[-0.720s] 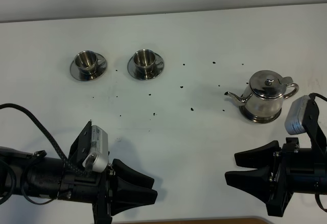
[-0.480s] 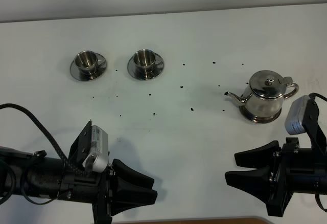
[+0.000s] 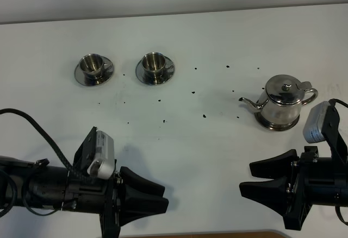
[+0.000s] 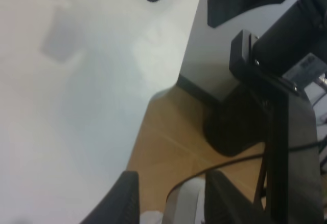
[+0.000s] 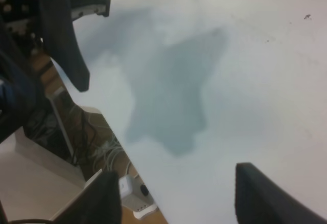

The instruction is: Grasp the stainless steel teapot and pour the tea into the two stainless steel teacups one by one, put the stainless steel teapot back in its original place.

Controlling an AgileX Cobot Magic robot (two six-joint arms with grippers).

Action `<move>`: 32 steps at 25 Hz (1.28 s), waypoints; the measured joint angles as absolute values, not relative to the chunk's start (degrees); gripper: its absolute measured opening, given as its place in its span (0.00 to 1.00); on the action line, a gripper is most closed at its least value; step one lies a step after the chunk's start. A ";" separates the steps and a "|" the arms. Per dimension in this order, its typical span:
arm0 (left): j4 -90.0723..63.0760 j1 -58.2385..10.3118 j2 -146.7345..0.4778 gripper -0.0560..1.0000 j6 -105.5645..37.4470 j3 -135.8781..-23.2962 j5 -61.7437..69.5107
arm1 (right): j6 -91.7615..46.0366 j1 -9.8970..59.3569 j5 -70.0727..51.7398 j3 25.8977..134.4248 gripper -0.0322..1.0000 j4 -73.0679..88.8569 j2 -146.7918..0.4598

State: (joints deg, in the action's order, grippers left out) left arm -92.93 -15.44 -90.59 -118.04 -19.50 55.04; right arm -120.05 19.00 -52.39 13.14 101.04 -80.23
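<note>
Above table [image 3: 217, 145], right gripper [image 3: 247, 178] gapes empty

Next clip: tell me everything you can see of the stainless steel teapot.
The stainless steel teapot is a shiny, squat pot with a shut domed lid topped by a knob, a thin curved spout pointing left in the high view and a loop handle opposite. It stands upright on the right of the white table, seated on its own flared base. Nothing else touches it.
</note>
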 joint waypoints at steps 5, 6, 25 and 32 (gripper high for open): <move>-94.66 -15.44 -90.59 0.40 -118.04 -20.12 55.77 | -120.05 19.00 -52.39 13.14 0.50 101.04 -80.23; -94.75 -15.44 -90.59 0.40 -118.04 -20.37 55.77 | -120.05 19.00 -52.39 13.14 0.50 101.04 -80.23; -63.42 -15.08 -85.15 0.40 -65.86 -46.59 52.72 | -109.38 19.00 -42.99 22.08 0.49 100.88 -80.46; -25.35 -15.08 -75.41 0.40 -20.49 -53.09 55.77 | -93.54 19.00 -34.14 30.53 0.48 90.24 -80.63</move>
